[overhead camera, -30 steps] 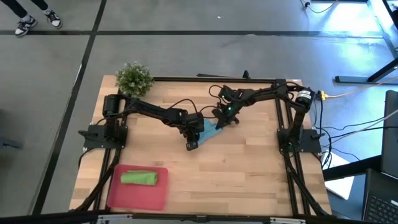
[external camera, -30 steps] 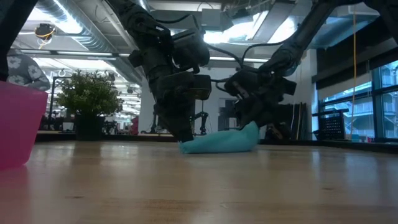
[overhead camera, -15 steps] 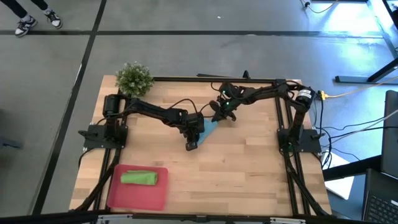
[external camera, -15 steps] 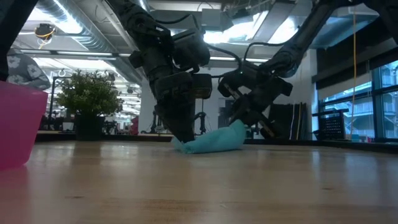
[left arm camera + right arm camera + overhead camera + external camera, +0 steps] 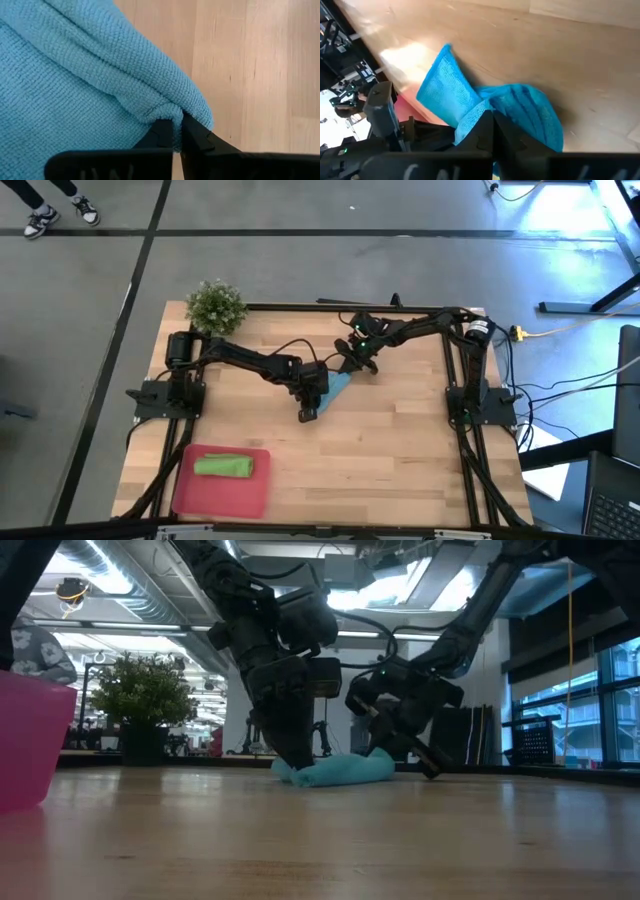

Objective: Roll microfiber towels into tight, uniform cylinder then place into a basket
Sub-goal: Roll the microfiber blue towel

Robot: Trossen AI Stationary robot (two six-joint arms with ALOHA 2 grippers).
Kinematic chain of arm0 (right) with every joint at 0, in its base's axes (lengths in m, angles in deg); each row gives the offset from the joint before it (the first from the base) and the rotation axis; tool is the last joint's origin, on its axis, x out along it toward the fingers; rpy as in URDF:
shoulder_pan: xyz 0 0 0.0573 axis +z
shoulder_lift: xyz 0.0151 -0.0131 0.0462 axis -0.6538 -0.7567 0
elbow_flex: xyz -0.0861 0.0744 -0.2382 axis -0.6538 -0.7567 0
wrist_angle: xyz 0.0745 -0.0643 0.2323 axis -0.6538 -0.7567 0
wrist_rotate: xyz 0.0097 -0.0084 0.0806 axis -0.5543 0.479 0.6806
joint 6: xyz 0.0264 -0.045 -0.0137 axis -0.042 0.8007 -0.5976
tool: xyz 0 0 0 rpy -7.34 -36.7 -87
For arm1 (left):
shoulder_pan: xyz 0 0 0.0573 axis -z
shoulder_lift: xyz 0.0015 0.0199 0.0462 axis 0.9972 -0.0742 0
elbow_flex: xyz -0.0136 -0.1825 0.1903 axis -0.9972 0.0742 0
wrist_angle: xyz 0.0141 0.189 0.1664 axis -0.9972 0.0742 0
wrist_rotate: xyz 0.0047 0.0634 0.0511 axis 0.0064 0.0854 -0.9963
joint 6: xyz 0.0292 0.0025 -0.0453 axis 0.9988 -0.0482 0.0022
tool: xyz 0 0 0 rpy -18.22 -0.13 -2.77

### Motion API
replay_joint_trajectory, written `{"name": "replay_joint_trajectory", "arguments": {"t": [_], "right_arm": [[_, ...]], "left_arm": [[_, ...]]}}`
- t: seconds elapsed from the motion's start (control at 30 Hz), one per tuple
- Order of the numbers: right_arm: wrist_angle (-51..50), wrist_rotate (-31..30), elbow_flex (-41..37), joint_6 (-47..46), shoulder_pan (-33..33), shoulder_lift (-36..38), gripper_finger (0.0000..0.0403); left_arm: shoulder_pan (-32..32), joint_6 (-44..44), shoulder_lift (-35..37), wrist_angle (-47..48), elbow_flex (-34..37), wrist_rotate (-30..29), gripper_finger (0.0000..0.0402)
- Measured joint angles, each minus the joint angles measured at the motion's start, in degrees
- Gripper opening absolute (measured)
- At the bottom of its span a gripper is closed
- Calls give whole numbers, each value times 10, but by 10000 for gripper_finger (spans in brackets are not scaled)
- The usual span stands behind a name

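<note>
High view: we see the green towel [image 5: 223, 466] already rolled and lying inside the red basket [image 5: 190, 498], which sits at the bench [image 5: 400, 460] corner well away from the plant [image 5: 216, 305]. The blue towel [image 5: 337, 386] lies mid-bench, between the plant and the right arm's base, still loose and wedge-shaped. We judge the task about half done: this towel needs rolling, then a carry across to the basket. The left hand [image 5: 309, 411] sits at the towel's end nearer the basket, the right hand [image 5: 352, 361] at its other end.

Low view: the blue towel is a low bunched lump on the bench, not a tight cylinder. The left arm drops onto its end on the plant side, the right hand at the other end. The basket wall shows at the frame edge, on the other side of the plant from the towel. Nothing lies between towel and basket.

Left wrist view: the left hand's fingers [image 5: 195, 137] are pressed together, pinching a fold of the blue towel's edge.

Right wrist view: the right hand's fingers [image 5: 481, 131] are also closed, nipping a corner of the blue towel; the left arm is close behind, so we'd watch for the two arms crowding.
</note>
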Motion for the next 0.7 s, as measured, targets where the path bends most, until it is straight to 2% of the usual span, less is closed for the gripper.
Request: {"name": "replay_joint_trajectory", "arguments": {"t": [0.4, 0.7], "right_arm": [[-29, -41, 3, 83, 6, -1, 1], [-36, -84, 3, 106, 25, -1, 1]], "left_arm": [[-11, -46, 43, 18, 3, -21, 0], [-55, -180, 51, 16, 3, 60, 0]]}}
